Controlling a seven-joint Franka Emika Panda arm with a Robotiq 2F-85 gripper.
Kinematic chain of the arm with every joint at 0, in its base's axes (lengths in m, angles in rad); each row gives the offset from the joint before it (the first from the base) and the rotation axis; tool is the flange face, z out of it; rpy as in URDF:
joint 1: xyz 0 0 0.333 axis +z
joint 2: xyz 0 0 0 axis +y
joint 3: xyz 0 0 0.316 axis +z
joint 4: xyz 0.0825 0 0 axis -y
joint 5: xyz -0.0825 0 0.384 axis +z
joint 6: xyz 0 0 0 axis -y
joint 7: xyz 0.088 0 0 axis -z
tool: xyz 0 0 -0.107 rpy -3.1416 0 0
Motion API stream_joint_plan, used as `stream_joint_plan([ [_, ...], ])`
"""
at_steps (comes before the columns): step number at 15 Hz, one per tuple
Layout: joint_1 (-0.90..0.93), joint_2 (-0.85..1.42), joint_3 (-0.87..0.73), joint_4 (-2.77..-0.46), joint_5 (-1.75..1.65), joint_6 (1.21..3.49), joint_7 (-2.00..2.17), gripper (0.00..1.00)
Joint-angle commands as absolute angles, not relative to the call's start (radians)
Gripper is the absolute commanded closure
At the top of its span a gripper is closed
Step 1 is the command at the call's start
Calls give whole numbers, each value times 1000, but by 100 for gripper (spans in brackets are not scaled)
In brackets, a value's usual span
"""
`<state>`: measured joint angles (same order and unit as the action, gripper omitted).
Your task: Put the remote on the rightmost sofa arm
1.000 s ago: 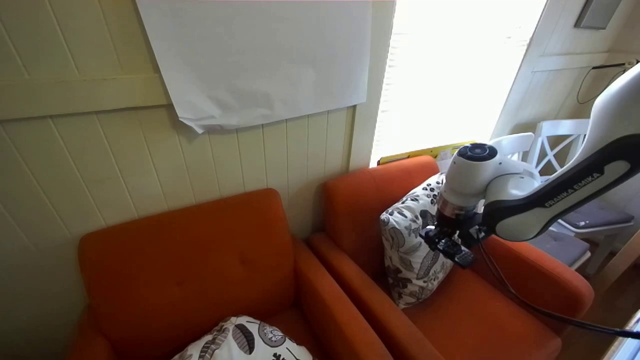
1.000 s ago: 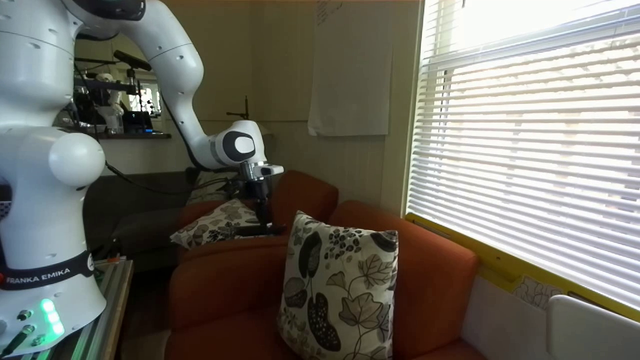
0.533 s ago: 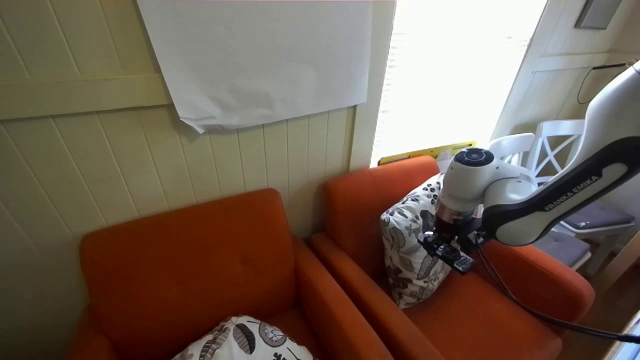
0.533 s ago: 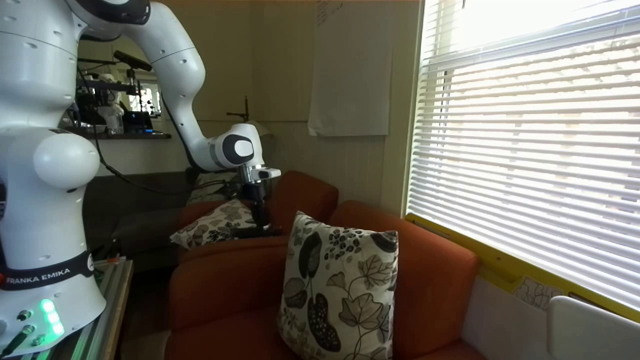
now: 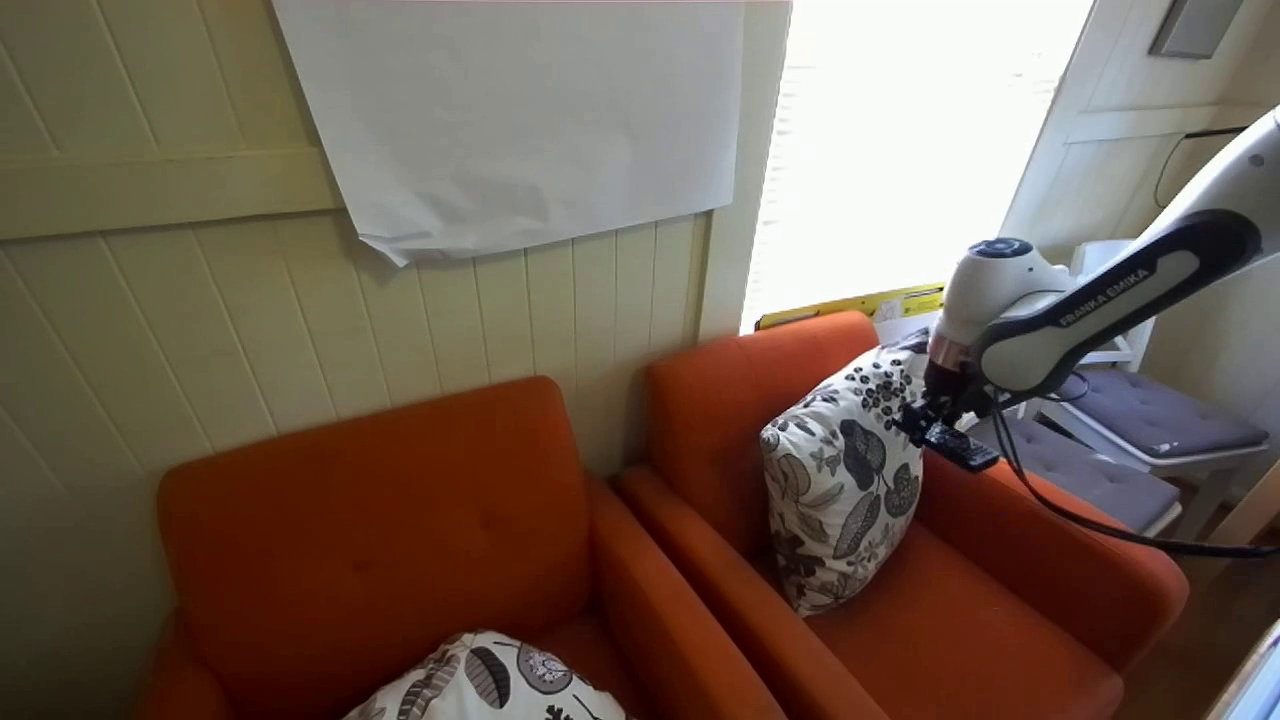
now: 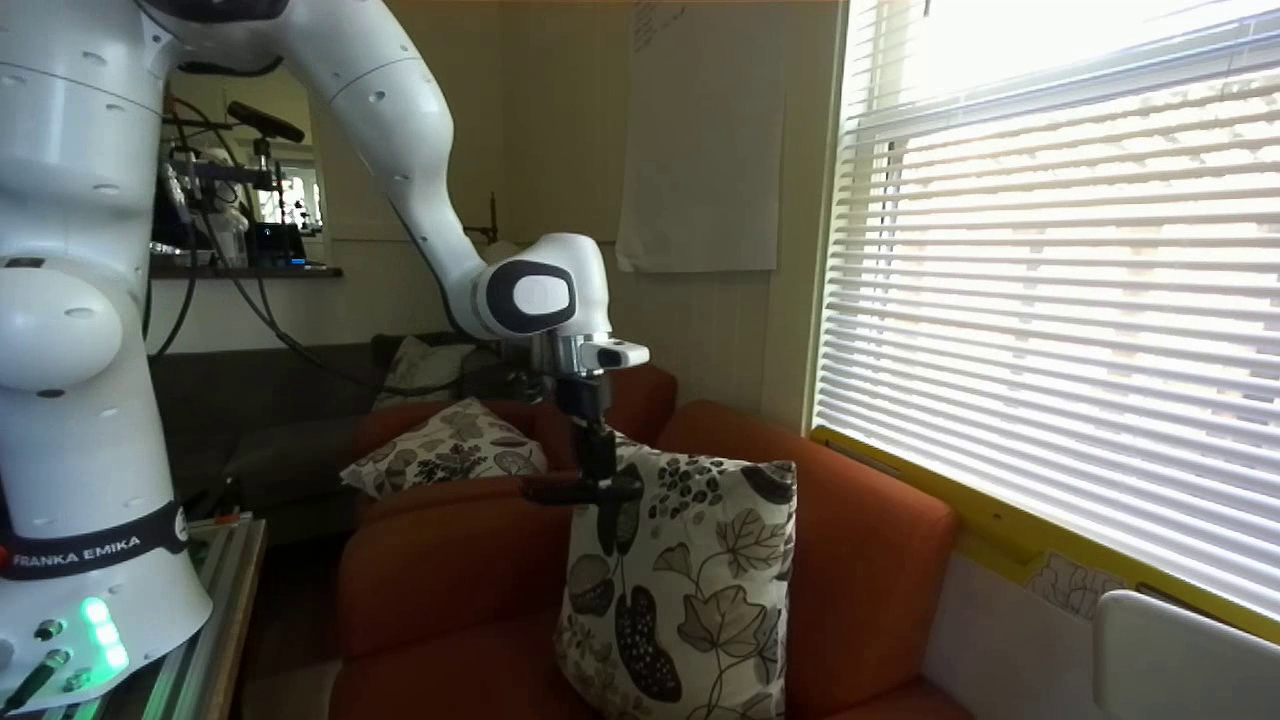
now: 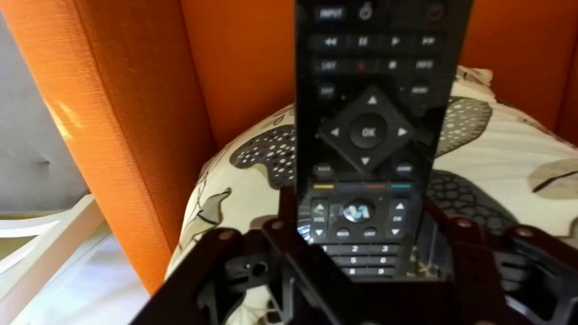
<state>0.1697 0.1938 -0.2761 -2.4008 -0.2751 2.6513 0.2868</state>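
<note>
The black remote point(image 5: 962, 448) is held in mid-air by my gripper point(image 5: 930, 420). It also shows in the wrist view point(image 7: 370, 131), buttons facing the camera. The gripper's fingers stand on both sides of its number-key end, which they partly hide. The rightmost sofa arm point(image 5: 1070, 540) is orange and runs along the right side of the right armchair. In the wrist view this arm point(image 7: 97, 122) lies to the left of the remote. In an exterior view the remote point(image 6: 556, 491) and gripper point(image 6: 600, 487) appear in front of the patterned cushion.
A patterned cushion point(image 5: 850, 490) leans in the right armchair, under the gripper in the wrist view point(image 7: 244, 194). White chairs with grey seats point(image 5: 1160, 410) stand beyond the arm. The robot's cable point(image 5: 1100, 530) hangs across the sofa arm. Another orange armchair point(image 5: 380, 540) stands at left.
My gripper has moved with the remote to the right toward the rightmost arm. In an exterior view it has come closer to the camera, in front of the cushion. The remote stays gripped.
</note>
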Motion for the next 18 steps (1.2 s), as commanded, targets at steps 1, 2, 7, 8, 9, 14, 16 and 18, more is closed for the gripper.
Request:
stream_joint_plan([
  [1,-4,213,-165,-2351,-89,2627,10,64],
  [2,-46,227,-145,-2333,-44,2622,-73,64],
  [7,-129,247,-133,-2323,-9,2623,-159,39],
  [8,-148,263,-136,-2312,-8,2621,-166,39],
  [9,-159,275,-138,-2303,-8,2621,-170,39],
  [14,-182,301,-123,-2263,22,2592,-206,64],
  [16,-233,321,-101,-2217,93,2581,-272,64],
  [18,-276,341,-102,-2172,116,2549,-337,64],
])
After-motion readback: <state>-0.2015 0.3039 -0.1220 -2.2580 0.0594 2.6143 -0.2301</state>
